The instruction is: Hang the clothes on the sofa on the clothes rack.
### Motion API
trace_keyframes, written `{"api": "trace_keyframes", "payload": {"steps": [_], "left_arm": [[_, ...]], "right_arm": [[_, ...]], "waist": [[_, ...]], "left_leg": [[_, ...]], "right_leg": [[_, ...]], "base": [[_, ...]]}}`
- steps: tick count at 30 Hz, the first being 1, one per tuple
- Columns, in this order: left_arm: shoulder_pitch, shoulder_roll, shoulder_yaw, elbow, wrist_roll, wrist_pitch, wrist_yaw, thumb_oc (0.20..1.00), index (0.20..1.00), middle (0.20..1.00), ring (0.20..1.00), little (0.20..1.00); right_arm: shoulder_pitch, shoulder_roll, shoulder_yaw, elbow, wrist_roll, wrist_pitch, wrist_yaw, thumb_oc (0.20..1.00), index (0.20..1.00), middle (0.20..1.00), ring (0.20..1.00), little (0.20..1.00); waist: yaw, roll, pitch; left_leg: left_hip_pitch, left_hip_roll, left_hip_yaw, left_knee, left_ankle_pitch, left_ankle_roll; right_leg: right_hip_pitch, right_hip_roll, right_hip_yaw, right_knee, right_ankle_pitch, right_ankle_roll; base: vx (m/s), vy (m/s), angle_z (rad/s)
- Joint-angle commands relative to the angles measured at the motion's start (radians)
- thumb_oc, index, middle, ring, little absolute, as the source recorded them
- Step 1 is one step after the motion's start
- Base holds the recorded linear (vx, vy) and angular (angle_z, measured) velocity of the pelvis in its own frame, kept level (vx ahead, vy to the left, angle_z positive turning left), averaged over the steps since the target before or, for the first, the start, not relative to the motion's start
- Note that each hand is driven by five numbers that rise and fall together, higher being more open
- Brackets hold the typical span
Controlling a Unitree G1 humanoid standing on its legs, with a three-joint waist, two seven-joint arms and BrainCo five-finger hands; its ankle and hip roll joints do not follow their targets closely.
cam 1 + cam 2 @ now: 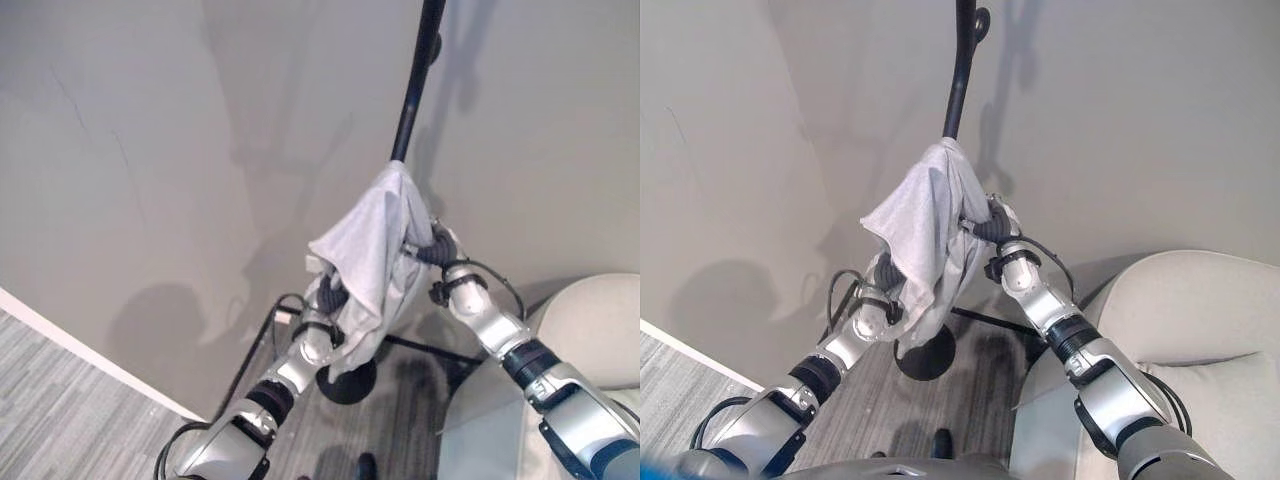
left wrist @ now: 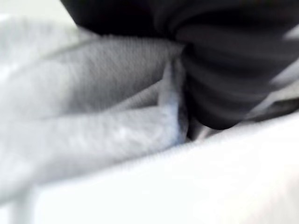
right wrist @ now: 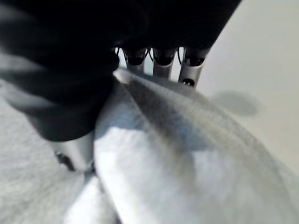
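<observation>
A light grey garment (image 1: 375, 240) hangs in folds over a branch of the black clothes rack (image 1: 412, 90), partway up its pole. My left hand (image 1: 331, 295) is buried in the lower left folds, with its dark cover (image 2: 233, 60) pressed into the cloth (image 2: 93, 116). My right hand (image 1: 436, 250) is at the garment's right side by the pole. In the right wrist view the cloth (image 3: 187, 154) runs between its fingers (image 3: 161, 63) and thumb, which are opening.
The rack's round black base (image 1: 925, 355) stands on grey wood-look flooring close to the plain wall. A pale sofa (image 1: 1200, 300) with a cushion (image 1: 1210, 400) is at the right, under my right arm. A hook (image 1: 982, 20) sticks out near the pole's top.
</observation>
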Motion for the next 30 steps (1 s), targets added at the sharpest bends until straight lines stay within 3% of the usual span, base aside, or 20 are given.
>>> {"api": "trace_keyframes", "payload": {"steps": [1,9,10,11,17,19,22,30], "left_arm": [[0.065,0.014,-0.001,0.101,-0.058,0.02,-0.022,0.2,0.2,0.2,0.2,0.2],[0.238,0.026,0.055,0.116,-0.071,0.017,-0.039,0.2,0.2,0.2,0.2,0.2],[0.247,0.026,0.062,0.12,-0.076,0.017,-0.034,0.849,0.849,0.849,0.849,0.849],[0.259,0.023,0.075,0.119,-0.099,0.015,-0.034,1.0,1.0,1.0,1.0,1.0],[0.288,0.005,0.142,0.074,-0.319,-0.013,-0.078,1.0,1.0,1.0,1.0,1.0],[0.299,-0.01,0.181,0.078,-0.449,-0.026,-0.116,1.0,1.0,1.0,1.0,1.0],[0.326,-0.015,0.21,0.095,-0.536,-0.025,-0.174,1.0,1.0,1.0,1.0,1.0],[0.428,-0.015,0.243,0.234,-0.591,0.0,-0.334,1.0,1.0,1.0,1.0,1.0]], "right_arm": [[0.086,0.0,-0.077,-0.049,0.075,-0.058,-0.014,1.0,1.0,1.0,1.0,1.0],[0.34,0.05,-0.142,0.026,0.061,-0.035,-0.025,1.0,1.0,1.0,1.0,1.0],[0.359,0.054,-0.147,0.033,0.067,-0.033,-0.029,1.0,1.0,1.0,1.0,1.0],[0.376,0.057,-0.154,0.038,0.073,-0.027,-0.03,1.0,1.0,1.0,1.0,1.0],[0.394,0.068,-0.186,0.085,0.116,-0.013,-0.05,1.0,1.0,1.0,1.0,1.0],[0.396,0.078,-0.207,0.119,0.14,-0.008,-0.056,1.0,1.0,1.0,1.0,1.0],[0.401,0.09,-0.229,0.159,0.193,-0.01,-0.041,1.0,1.0,1.0,1.0,1.0],[0.449,0.128,-0.246,0.316,0.3,-0.017,0.059,1.0,1.0,1.0,1.0,1.0]], "waist": [[0.024,0.016,-0.011],[0.025,0.03,-0.029],[0.024,0.031,-0.032],[0.023,0.032,-0.035],[0.022,0.044,-0.039],[0.025,0.05,-0.039],[0.029,0.055,-0.037],[0.043,0.066,-0.029]], "left_leg": [[0.017,0.131,0.05,0.01,-0.04,-0.061],[0.058,0.14,0.073,0.011,-0.051,-0.06],[0.062,0.14,0.075,0.011,-0.053,-0.061],[0.066,0.142,0.076,0.011,-0.053,-0.061],[0.07,0.144,0.076,0.012,-0.048,-0.063],[0.071,0.145,0.076,0.013,-0.044,-0.064],[0.07,0.147,0.071,0.017,-0.042,-0.065],[0.065,0.148,0.057,0.029,-0.037,-0.071]], "right_leg": [[0.036,-0.071,-0.003,0.015,-0.124,0.089],[0.064,-0.065,0.005,0.015,-0.132,0.088],[0.068,-0.065,0.005,0.015,-0.134,0.087],[0.072,-0.064,0.005,0.015,-0.136,0.087],[0.081,-0.063,0.001,0.015,-0.141,0.083],[0.088,-0.063,-0.004,0.015,-0.144,0.08],[0.093,-0.064,-0.008,0.015,-0.145,0.077],[0.108,-0.065,-0.023,0.017,-0.151,0.071]], "base": [[0.0,0.0,0.0],[0.0,-0.003,-0.08],[0.01,-0.007,-0.09],[0.0,-0.006,-0.12],[-0.01,-0.004,-0.05],[-0.02,-0.007,0.11],[-0.01,-0.002,0.01],[0.0,0.003,0.02]]}}
